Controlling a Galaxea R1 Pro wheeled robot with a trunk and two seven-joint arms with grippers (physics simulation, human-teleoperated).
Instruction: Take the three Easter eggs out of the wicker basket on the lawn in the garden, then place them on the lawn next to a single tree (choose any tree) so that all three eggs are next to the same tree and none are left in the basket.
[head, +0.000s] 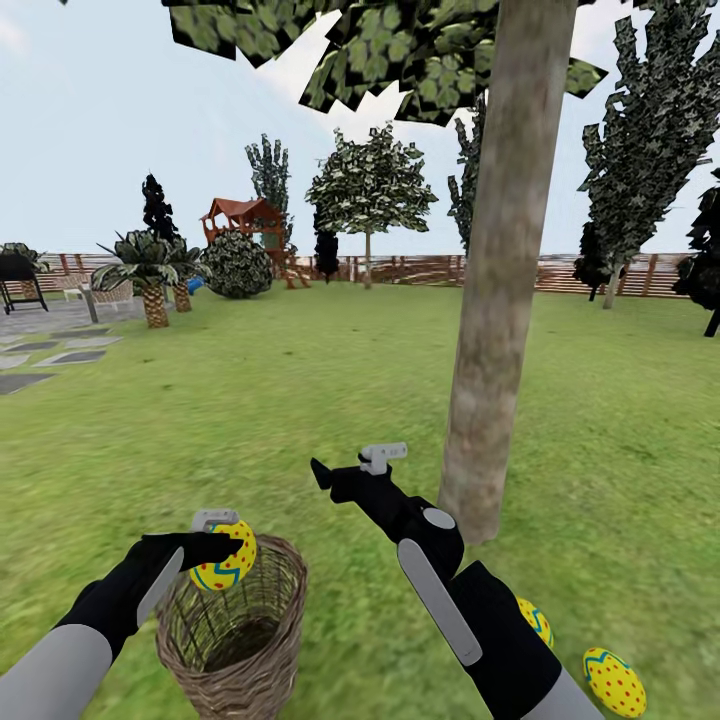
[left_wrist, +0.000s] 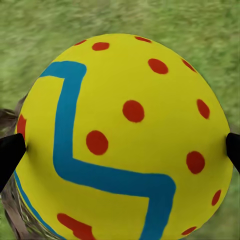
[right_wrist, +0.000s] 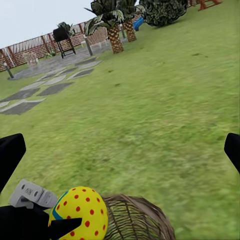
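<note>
A yellow Easter egg (head: 228, 562) with red dots and a blue zigzag is held just above the rim of the wicker basket (head: 235, 630), with my left gripper (head: 215, 540) shut on it. In the left wrist view the egg (left_wrist: 125, 140) sits between two black fingertips (left_wrist: 10, 155). The basket's inside shows bare wicker. Two more eggs lie on the lawn (head: 300, 400) by the tree (head: 500, 300): one in the open (head: 612, 682), one (head: 537, 620) partly behind my right arm. My right gripper (head: 350, 462) hangs open and empty left of the trunk, pointing out over the lawn.
Short palms (head: 150, 275), a round bush (head: 238, 265) and a red-roofed play structure (head: 245, 220) stand far off on the left. Grey paving (head: 40, 350) lies at the far left. A wooden fence (head: 420, 268) rings the garden. Dark trees (head: 640, 150) stand at the right.
</note>
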